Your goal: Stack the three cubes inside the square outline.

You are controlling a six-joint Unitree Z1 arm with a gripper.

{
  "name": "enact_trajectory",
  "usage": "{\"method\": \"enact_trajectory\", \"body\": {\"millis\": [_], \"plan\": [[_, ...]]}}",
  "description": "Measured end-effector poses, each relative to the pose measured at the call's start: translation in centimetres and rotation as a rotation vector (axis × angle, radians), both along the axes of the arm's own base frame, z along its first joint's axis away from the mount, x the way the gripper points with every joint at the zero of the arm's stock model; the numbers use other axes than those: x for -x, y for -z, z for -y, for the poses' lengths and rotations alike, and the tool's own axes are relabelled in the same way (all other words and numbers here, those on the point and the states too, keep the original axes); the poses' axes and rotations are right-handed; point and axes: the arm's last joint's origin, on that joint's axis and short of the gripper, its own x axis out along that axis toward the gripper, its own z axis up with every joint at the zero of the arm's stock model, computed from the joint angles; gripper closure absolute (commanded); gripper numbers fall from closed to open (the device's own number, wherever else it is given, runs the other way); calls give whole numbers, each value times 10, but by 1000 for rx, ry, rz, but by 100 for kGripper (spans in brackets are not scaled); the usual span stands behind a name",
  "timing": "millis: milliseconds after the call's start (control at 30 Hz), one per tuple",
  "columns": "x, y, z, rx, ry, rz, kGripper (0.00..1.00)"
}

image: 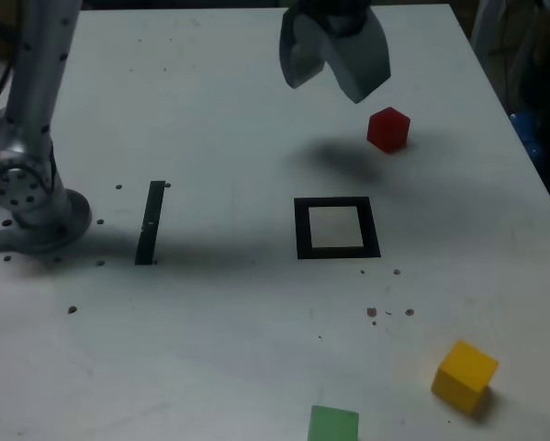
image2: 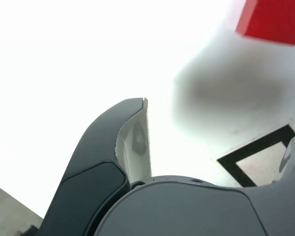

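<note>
Your grey two-fingered end effector (image: pixel 337 72) hangs above the far part of the white table (image: pixel 210 349), jaws spread wide, nothing between them. In the wrist view one dark curved finger (image2: pixel 108 162) shows clear; the other is only a sliver at the frame edge.

The small red cube (image: pixel 388 130) sits on the table just beside the end effector, toward the exterior view's right and a bit nearer the camera, not touched. It's turned so a corner faces the camera. The wrist view catches it too (image2: pixel 270 19), blurred, cut by the frame.

The black tape square outline with white centre (image: pixel 337 228) lies mid-table, nearer the camera than the red cube, sides roughly square to the table edges, nothing inside it.

The yellow cube (image: pixel 464 373) rests well apart, near the front on the exterior view's right, turned corner-on. The green cube (image: pixel 333 424) sits at the front edge of the frame, partly cut off, faces looking roughly square to the view.

A thin black tape strip (image: pixel 151 223) lies toward the exterior view's left, long axis running near to far. The arm's grey base (image: pixel 31 197) stands to the left of it.
</note>
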Motion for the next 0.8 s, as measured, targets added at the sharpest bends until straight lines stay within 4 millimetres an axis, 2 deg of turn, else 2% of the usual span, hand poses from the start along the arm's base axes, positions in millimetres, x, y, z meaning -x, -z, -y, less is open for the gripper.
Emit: {"method": "enact_trajectory", "body": {"millis": [367,567,700,800], "plan": [[-52,26,-16,14,64,-27,4],[-66,36,-26,18,72,-37,5],[-77,54,-30,32,76,-70,7],[-81,56,-30,40,76,-66,9]]}}
